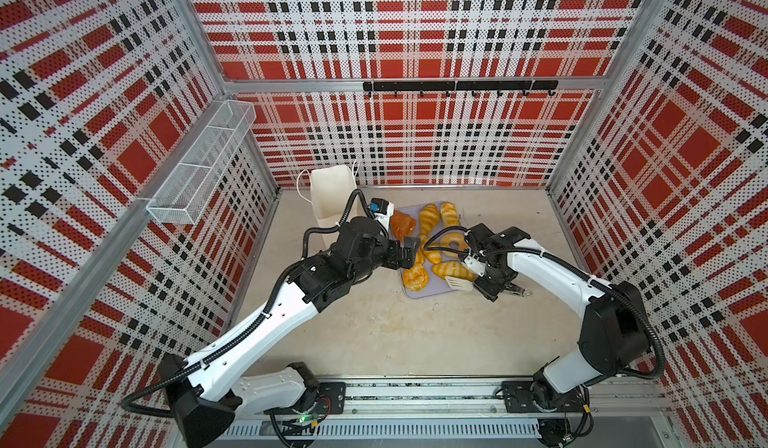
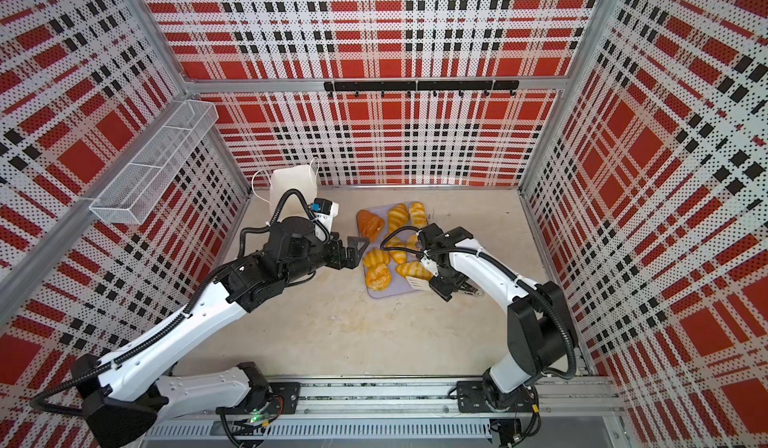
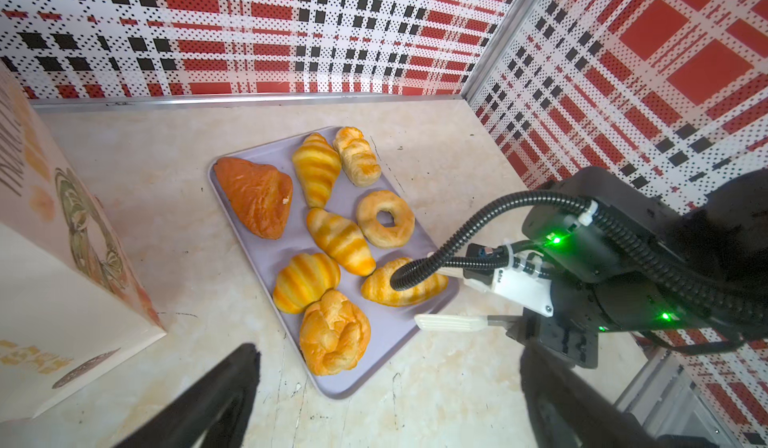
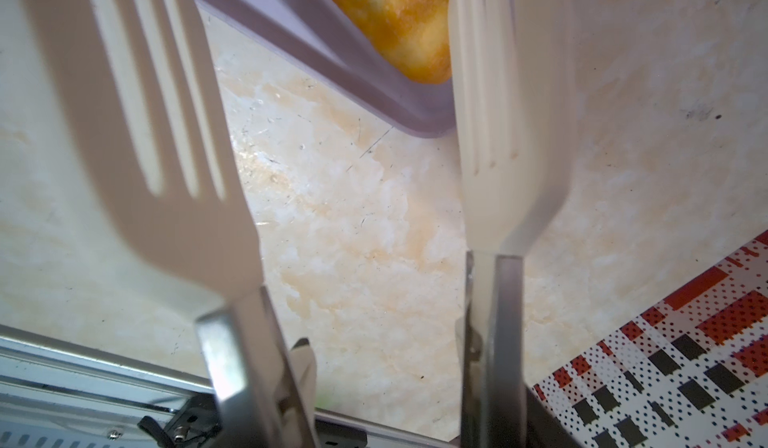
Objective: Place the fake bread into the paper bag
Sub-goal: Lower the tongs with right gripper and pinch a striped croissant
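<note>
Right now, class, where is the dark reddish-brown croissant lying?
In both top views the reddish-brown croissant lies on the far left corner of the lilac tray, beside a yellow striped croissant, on the side nearest the paper bag.

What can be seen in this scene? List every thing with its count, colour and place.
table: one, beige, under everything
tray: one, lilac, on the table
fake bread: eight, golden-yellow, one reddish-brown, on the tray
paper bag: one, cream-white, standing at the table's back left
tongs: one pair, cream-white blades, at the tray's near right corner
wire basket: one, white, on the left wall
hook rail: one, black, on the back wall
left gripper: one, black, open, by the tray's left edge
right gripper: one, black, shut on the tongs
</note>
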Robot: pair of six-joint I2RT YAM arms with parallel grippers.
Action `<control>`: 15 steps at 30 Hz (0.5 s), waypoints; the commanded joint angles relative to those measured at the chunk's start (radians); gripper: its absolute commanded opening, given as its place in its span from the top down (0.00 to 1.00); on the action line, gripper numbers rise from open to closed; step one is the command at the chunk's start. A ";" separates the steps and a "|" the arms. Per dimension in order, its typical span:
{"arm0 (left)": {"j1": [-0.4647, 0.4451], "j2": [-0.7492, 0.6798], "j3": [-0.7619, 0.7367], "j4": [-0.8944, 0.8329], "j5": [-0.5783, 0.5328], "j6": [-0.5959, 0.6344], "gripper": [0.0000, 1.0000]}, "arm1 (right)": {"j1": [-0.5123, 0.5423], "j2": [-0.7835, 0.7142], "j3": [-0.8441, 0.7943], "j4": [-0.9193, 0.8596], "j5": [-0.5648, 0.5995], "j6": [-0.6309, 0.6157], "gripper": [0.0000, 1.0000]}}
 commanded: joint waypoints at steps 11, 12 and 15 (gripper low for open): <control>-0.071 -0.055 -0.070 -0.095 -0.052 -0.013 0.01 | 0.005 0.012 0.032 0.055 0.084 -0.042 0.40; -0.072 -0.051 -0.071 -0.102 -0.046 -0.012 0.01 | 0.005 0.019 0.029 0.057 0.082 -0.048 0.40; -0.077 -0.041 -0.068 -0.115 -0.039 -0.010 0.00 | 0.007 0.034 0.027 0.055 0.088 -0.057 0.40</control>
